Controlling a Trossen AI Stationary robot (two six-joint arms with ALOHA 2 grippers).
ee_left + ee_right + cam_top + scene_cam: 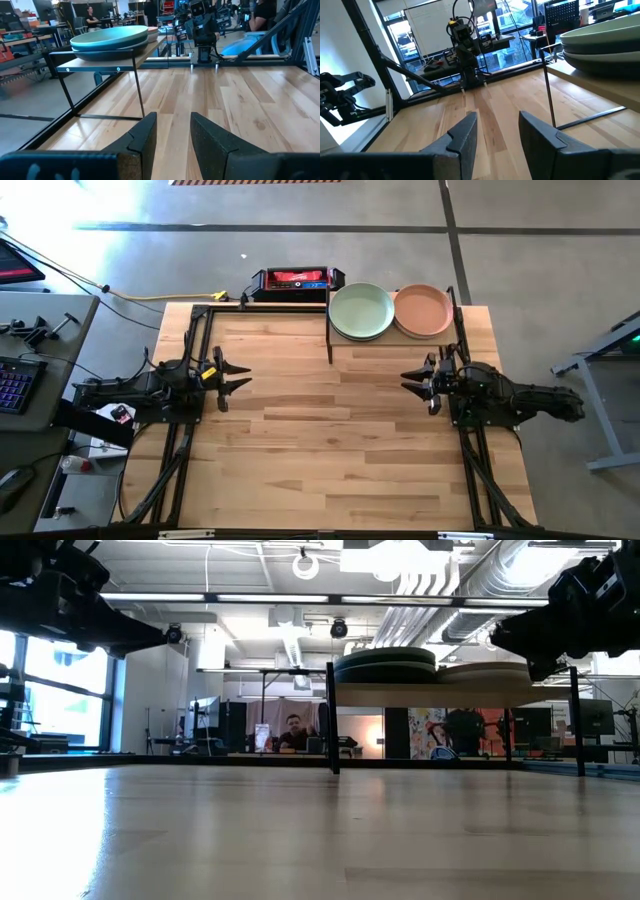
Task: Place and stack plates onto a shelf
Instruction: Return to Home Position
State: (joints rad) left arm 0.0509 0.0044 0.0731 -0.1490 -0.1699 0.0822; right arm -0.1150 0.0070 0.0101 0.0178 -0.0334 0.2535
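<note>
Plates [372,322] are my concern, yet nearest me the left gripper [238,377] and right gripper [415,381] hang over opposite sides of the table [330,450], fingers apart and holding nothing. Beyond them, the shelf [400,346] at the far edge carries two stacks, one topped by a green plate [361,308], the other by a peach plate [424,310]. Homing well, I judge, means easing the right arm back slowly without brushing the shelf.

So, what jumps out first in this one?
Two stacks sit side by side on the shelf at the far edge of the table, one topped by a green plate, the other by a peach plate. The left hand and right hand hang open and empty at opposite sides.
</note>
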